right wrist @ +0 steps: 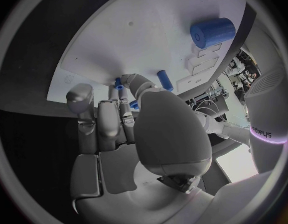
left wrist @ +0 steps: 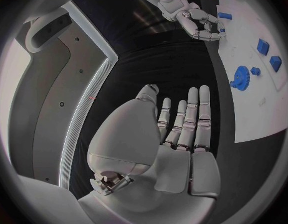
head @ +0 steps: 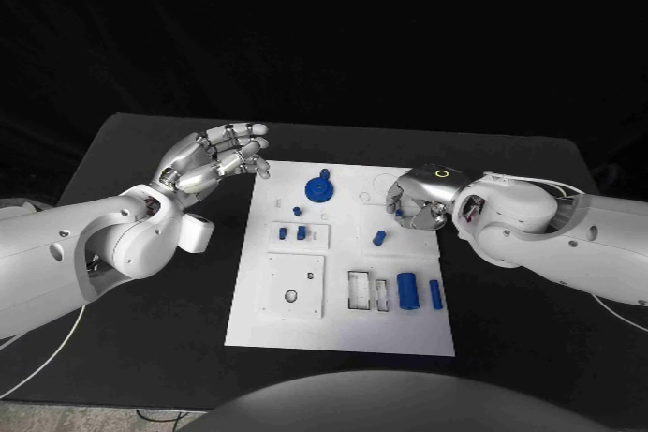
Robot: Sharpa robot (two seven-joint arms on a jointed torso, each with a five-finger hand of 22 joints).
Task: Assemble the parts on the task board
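Note:
The white task board (head: 341,331) lies in the middle of the black table. On it are a blue gear (head: 318,188), two small blue blocks (head: 292,232), a loose blue peg (head: 381,236) and two blue cylinders (head: 419,292). My right hand (head: 419,200) hovers over the board's far right part with its fingers curled down. In the right wrist view its thumb and a finger pinch a small blue peg (right wrist: 119,83), close to the loose peg (right wrist: 164,80). My left hand (head: 223,156) is raised beside the board's far left corner, its fingers apart and holding nothing.
A square white plate (head: 295,284) and a pair of rectangular frames (head: 360,290) occupy the board's near half. Bare black table (head: 162,348) runs along both sides of the board. The left wrist view shows the gear (left wrist: 240,78) and my right hand (left wrist: 203,25) beyond it.

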